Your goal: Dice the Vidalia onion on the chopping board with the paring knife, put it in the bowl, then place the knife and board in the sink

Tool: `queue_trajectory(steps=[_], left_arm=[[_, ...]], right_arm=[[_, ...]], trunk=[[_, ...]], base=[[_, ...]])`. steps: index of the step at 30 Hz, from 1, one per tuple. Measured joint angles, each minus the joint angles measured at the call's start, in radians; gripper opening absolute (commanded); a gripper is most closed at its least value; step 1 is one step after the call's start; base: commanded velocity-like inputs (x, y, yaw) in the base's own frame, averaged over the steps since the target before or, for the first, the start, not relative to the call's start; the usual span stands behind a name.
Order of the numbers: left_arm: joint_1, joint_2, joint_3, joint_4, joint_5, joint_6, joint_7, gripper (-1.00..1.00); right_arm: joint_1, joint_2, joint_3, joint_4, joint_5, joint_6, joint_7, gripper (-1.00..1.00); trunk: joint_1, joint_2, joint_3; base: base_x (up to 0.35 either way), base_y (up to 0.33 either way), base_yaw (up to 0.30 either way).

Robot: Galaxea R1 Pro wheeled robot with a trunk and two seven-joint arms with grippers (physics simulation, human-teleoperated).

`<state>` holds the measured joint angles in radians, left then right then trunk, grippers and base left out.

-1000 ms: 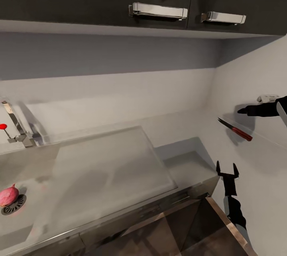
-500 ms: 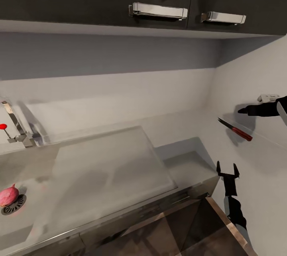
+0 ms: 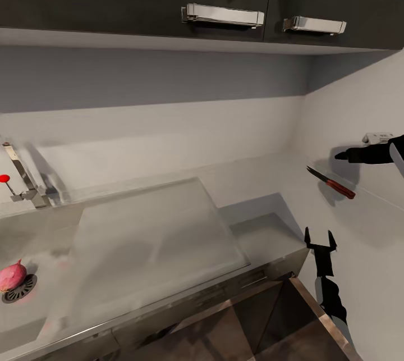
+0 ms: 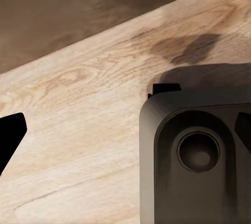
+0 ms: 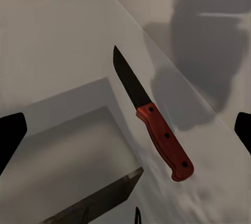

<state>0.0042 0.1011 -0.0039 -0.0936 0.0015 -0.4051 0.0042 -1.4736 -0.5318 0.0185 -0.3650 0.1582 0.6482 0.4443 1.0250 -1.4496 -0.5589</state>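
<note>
Knife (image 3: 331,182) at right, apart from both grippers
Onion (image 3: 12,275) lower left by the sink (image 3: 33,316) drain; left gripper (image 3: 320,239) open; right gripper (image 3: 340,155) spread, empty.

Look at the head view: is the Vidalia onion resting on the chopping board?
No. The Vidalia onion lies in the sink, right beside the round drain.
</note>
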Motion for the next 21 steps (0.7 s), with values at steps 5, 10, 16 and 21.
queue_trajectory(steps=[5,10,16,21], left_arm=[[0.000,0.000,0.000,0.000,0.000,0.000,0.000,1.00],[0.000,0.000,0.000,0.000,0.000,0.000,0.000,1.00],[0.000,0.000,0.000,0.000,0.000,0.000,0.000,1.00],[0.000,0.000,0.000,0.000,0.000,0.000,0.000,1.00]], right_arm=[[0.000,0.000,0.000,0.000,0.000,0.000,0.000,1.00],[0.000,0.000,0.001,0.000,0.000,0.000,0.000,1.00],[0.000,0.000,0.001,0.000,0.000,0.000,-0.001,1.00],[0.000,0.000,0.001,0.000,0.000,0.000,-0.001,1.00]], trunk=[[0.000,0.000,0.000],[0.000,0.000,0.000],[0.000,0.000,0.000],[0.000,0.000,0.000]], base=[[-0.064,-0.037,0.000],[-0.009,-0.005,0.000],[-0.001,-0.001,0.000],[0.000,-0.019,0.000]])
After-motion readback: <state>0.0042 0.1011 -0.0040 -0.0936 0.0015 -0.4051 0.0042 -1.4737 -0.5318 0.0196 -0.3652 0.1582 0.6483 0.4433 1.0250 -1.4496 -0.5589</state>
